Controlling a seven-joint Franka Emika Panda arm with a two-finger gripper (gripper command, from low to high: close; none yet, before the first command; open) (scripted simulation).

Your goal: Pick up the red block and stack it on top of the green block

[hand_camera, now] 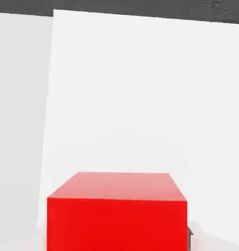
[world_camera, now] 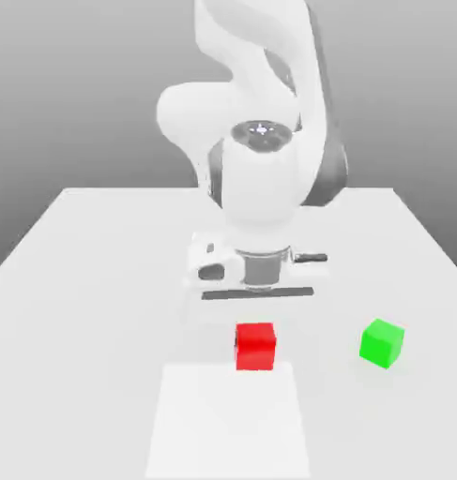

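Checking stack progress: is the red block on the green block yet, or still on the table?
Neither. The red block is held in the gripper, apart from the green block toward the exterior view's right.

table (world_camera: 72,272): white, flat, spans the exterior view from left to right
mat (world_camera: 227,422): a paler white rectangular patch lying flat on the table, at the near edge of the exterior view
backdrop (world_camera: 82,84): plain grey, lighter toward the top, behind the table
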